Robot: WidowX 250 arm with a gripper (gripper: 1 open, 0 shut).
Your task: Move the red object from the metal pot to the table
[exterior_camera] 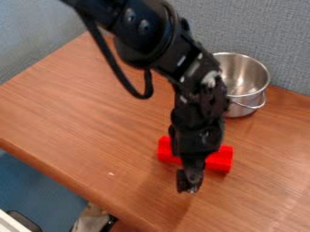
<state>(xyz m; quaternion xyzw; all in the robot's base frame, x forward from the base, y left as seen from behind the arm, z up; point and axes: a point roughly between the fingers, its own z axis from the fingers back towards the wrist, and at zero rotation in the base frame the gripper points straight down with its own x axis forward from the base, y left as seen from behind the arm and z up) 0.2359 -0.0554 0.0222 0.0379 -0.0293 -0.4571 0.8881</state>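
A: Where's the block (216,159)?
B: Flat on the table (72,100), just behind the gripper (186,184), apart from the pot (235,80) farther back.
A: Jaws?
B: Closed together, pointing down, nothing between them.

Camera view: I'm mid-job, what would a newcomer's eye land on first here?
The black arm sweeps down from the top, its claw pointing down near the table's front edge. A red block lies on the wood right behind it, partly hidden. The shiny pot stands at the back right.
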